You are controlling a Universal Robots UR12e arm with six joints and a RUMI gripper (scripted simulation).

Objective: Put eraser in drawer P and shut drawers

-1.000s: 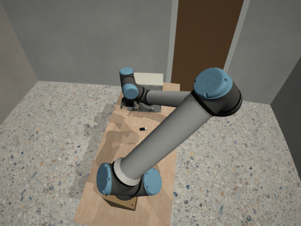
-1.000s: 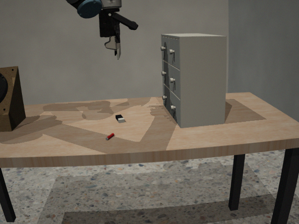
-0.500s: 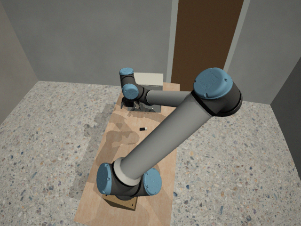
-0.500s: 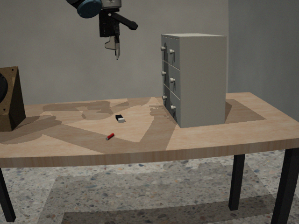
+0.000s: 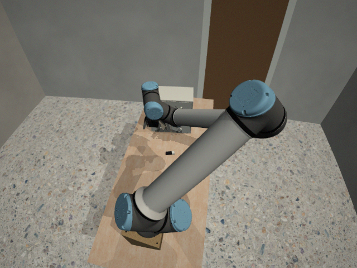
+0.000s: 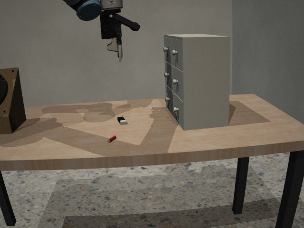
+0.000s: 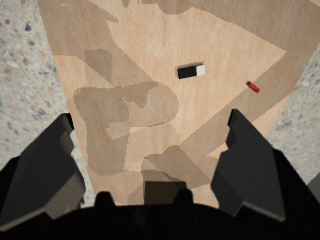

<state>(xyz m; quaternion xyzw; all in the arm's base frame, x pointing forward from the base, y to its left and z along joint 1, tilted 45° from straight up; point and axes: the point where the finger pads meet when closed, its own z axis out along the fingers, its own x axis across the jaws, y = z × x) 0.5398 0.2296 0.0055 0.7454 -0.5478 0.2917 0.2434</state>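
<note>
The eraser (image 6: 122,120) is a small black block with a white end, lying flat on the wooden table in front of the chest; it also shows in the overhead view (image 5: 170,152) and in the wrist view (image 7: 191,71). The grey chest (image 6: 196,79) stands upright at the far end of the table with two columns of three drawers, all shut; I cannot read the drawer marks. My gripper (image 6: 116,50) hangs high above the table, left of the chest's top, fingers pointing down, open and empty (image 7: 150,150).
A small red cylinder (image 6: 111,138) lies nearer the table's front edge; it also shows in the wrist view (image 7: 253,87). The arm's brown base block (image 6: 9,100) stands at the table's left end. The long arm (image 5: 196,156) spans over the table.
</note>
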